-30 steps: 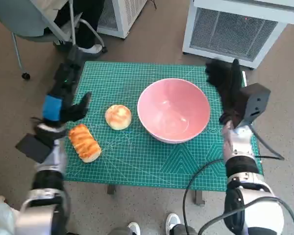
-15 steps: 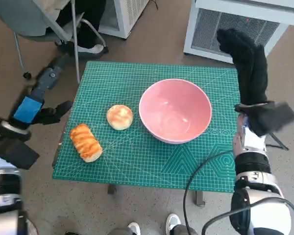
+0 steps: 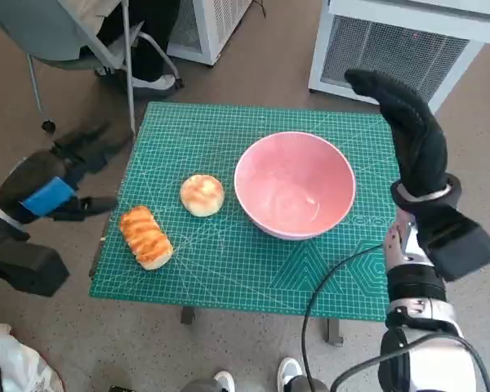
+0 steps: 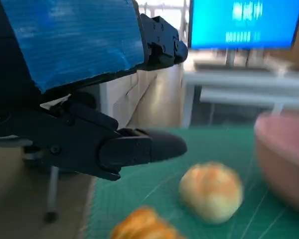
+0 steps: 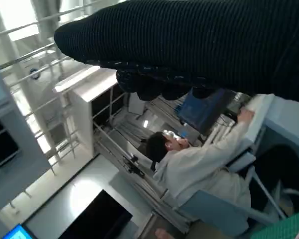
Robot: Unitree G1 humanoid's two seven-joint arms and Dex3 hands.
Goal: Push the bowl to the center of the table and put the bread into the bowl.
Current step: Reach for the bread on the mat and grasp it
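Note:
A pink bowl (image 3: 294, 184) stands empty on the green cutting mat (image 3: 229, 261), right of the mat's middle. A round bun (image 3: 202, 195) lies just left of the bowl, and a long glazed loaf (image 3: 144, 237) lies near the mat's left front corner. My left hand (image 3: 57, 175) hovers off the table's left edge, fingers apart, holding nothing. The left wrist view shows the bun (image 4: 211, 192), the loaf (image 4: 142, 226) and the bowl's rim (image 4: 284, 149) beyond its fingers (image 4: 139, 147). My gloved right hand (image 3: 408, 131) is raised over the table's right back corner, fingers extended, empty.
A white grilled unit (image 3: 392, 45) stands behind the table on the right, another white unit (image 3: 204, 24) at the back. A chair (image 3: 82, 41) and a person's feet (image 3: 155, 77) are at the back left. A seated person (image 5: 199, 164) shows in the right wrist view.
My left hand has drawn away from the loaf, out past the table's left edge. My right hand has risen and tipped forward over the right back corner. Bowl and breads have not moved.

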